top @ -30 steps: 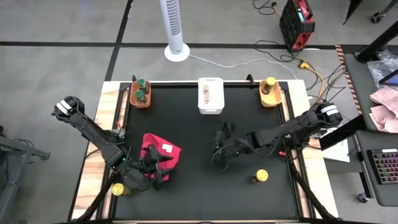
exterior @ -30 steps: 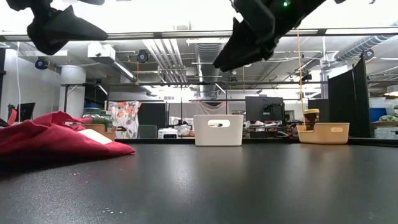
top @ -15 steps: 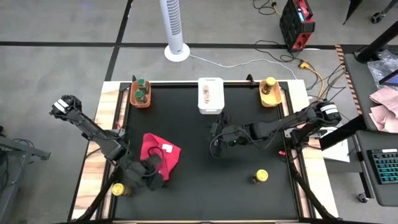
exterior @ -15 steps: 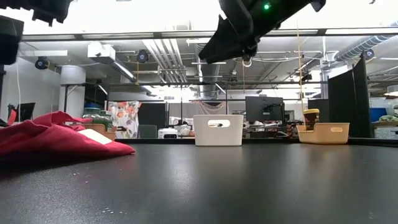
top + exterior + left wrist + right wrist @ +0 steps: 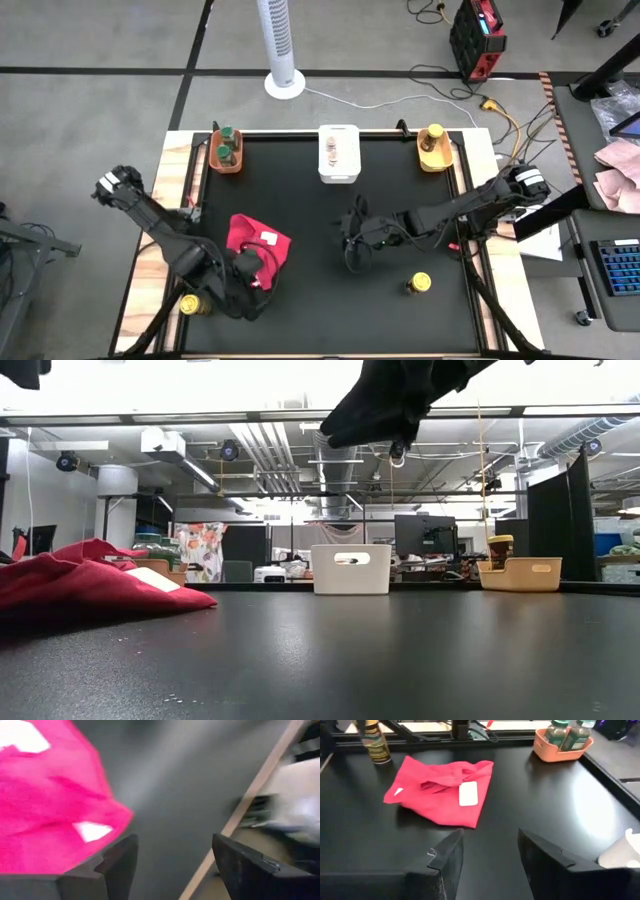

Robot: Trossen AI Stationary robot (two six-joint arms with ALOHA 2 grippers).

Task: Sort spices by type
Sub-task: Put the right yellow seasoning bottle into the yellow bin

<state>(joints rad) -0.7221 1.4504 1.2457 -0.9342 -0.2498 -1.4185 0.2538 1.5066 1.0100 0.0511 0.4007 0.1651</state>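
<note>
High view: both pincers gape empty, left (image 5: 250, 285) by red cloth (image 5: 262, 245), right (image 5: 352, 240) mid-table.

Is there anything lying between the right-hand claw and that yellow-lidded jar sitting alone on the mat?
Nothing visible does. The right gripper hangs open and empty above bare mat, and the jar stands alone toward the near right edge. The red cloth lies off to the other side, by the left gripper.

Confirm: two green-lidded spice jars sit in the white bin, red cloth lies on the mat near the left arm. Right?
Not quite. The two green-lidded spice jars sit in the orange bin at the mat's far left corner, not the white bin; the high view shows it. The red cloth does lie near the left arm.
</note>
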